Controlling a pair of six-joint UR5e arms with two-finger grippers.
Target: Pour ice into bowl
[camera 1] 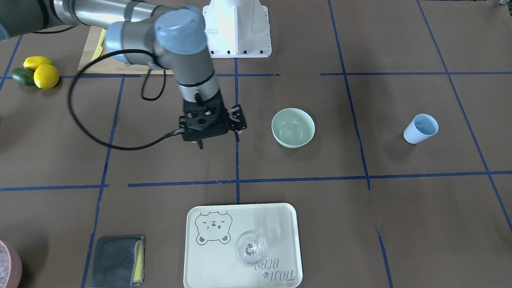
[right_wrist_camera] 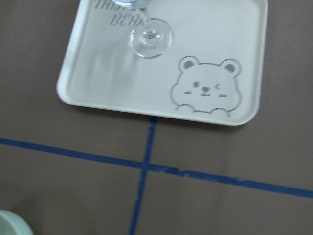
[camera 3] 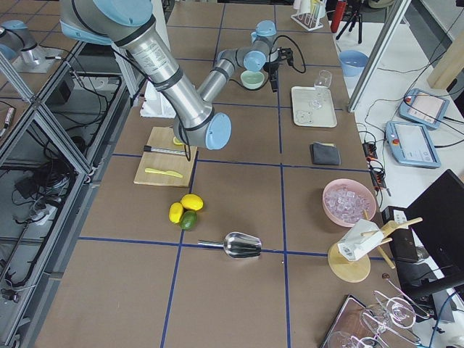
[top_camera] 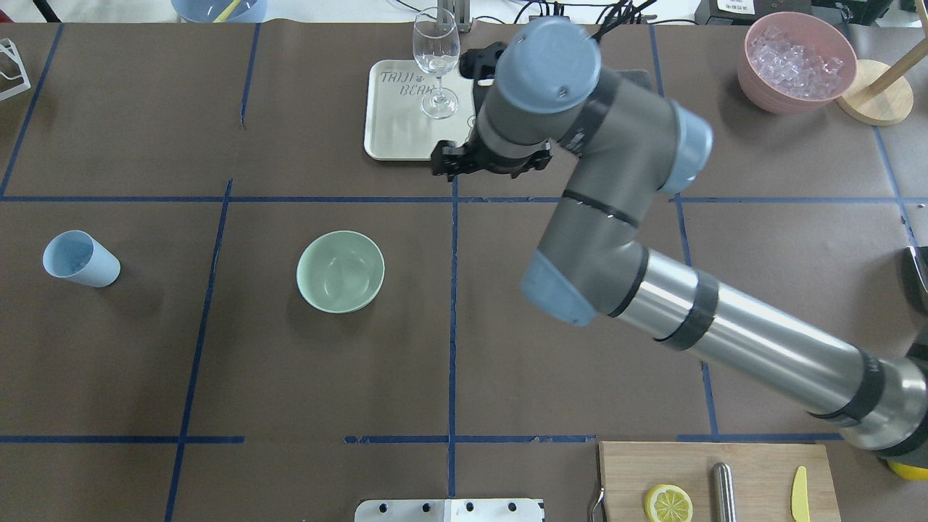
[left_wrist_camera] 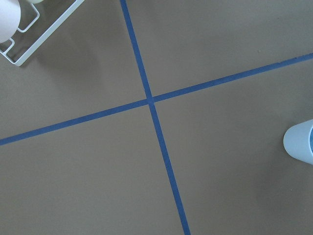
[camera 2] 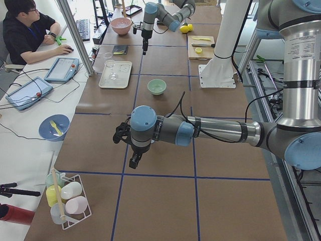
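The pale mint-green bowl (camera 1: pixel 293 128) (top_camera: pixel 341 272) stands upright near the table's middle. The light blue cup (camera 1: pixel 421 128) (top_camera: pixel 80 259) stands well off to the robot's left of it; its edge shows in the left wrist view (left_wrist_camera: pixel 301 142). I cannot make out clear ice cubes in the cup or the bowl. My right gripper (camera 1: pixel 220 141) hangs open and empty above the table, beside the bowl on the robot's right and apart from it. My left gripper (camera 2: pixel 134 160) shows only in the exterior left view, near the cup; it is open and empty.
A cream bear tray (camera 1: pixel 280 216) with a clear wine glass (camera 1: pixel 251 248) lies beyond the right gripper. A pink container (top_camera: pixel 797 61) of whitish cubes stands far right. A cutting board (top_camera: pixel 718 482), lemons (camera 1: pixel 40 72), a grey cloth (camera 1: pixel 116 262) and a wire rack (left_wrist_camera: pixel 19 39) lie around.
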